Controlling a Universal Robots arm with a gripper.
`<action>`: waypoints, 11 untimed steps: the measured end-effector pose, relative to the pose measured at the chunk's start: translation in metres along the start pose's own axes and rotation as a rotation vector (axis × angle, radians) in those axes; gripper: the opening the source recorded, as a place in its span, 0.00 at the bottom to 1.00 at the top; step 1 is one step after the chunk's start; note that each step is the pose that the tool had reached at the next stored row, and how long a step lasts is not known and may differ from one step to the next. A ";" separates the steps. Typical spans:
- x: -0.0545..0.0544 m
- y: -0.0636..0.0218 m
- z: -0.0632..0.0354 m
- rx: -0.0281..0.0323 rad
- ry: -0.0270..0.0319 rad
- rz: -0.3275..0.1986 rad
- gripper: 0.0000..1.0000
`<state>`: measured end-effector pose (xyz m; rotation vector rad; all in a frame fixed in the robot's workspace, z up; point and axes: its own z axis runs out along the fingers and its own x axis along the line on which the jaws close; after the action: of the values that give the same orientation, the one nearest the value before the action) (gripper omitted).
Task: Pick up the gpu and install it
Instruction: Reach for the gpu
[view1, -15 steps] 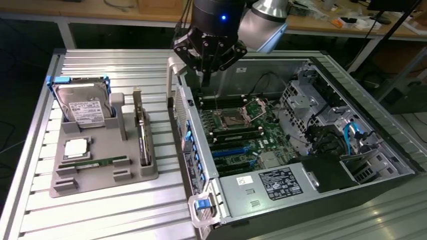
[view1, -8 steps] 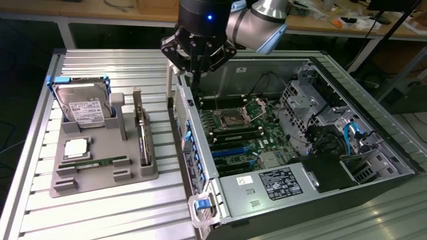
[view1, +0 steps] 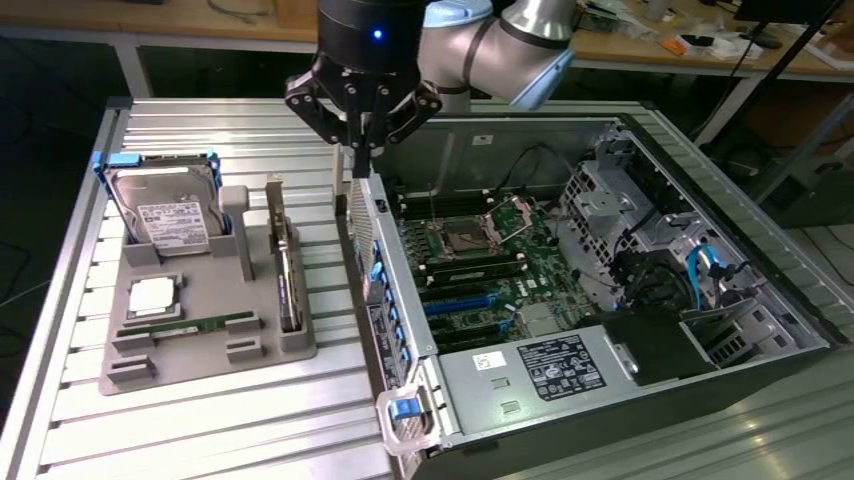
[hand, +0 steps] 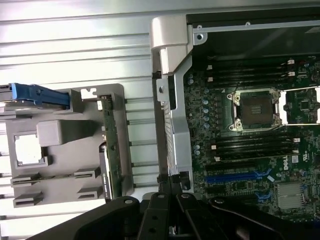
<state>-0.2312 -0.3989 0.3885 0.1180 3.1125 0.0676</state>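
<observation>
Table (view1: 200, 440): we see a slatted metal table carrying a grey tray and an open computer case side by side.
Computer case (view1: 747, 330): it lies on its side at the exterior view's right, and its motherboard (view1: 494, 270) faces up.
Tray (view1: 200, 365): it sits just beside the case, on the exterior view's left.
RAM stick (view1: 187, 326): we find a narrow green strip lying flat in the near part of the tray.
Square silver chip (view1: 151, 297): it rests in a pocket just behind the RAM stick.
Gpu (view1: 284, 275): the black card stands on its long edge in the tray's slot on the side nearest the case. Its silver bracket is at the far end, and nothing grips it.
Hard drive (view1: 171, 215): it leans upright at the tray's far end between blue rails.
End effector (view1: 360, 165): we see its fingers pressed together, hanging over the case wall that faces the tray, apart from the gpu.
Arm (view1: 521, 40): it reaches in from behind the case.
</observation>
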 end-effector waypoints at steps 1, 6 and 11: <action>0.004 -0.0003 0.0000 0.0000 0.0000 0.000 0.11; 0.020 -0.0016 0.0004 -0.0001 0.0000 0.000 0.11; 0.039 -0.0030 0.0006 0.0000 0.0000 0.000 0.11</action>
<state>-0.2698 -0.3989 0.3868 0.1181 3.1125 0.0676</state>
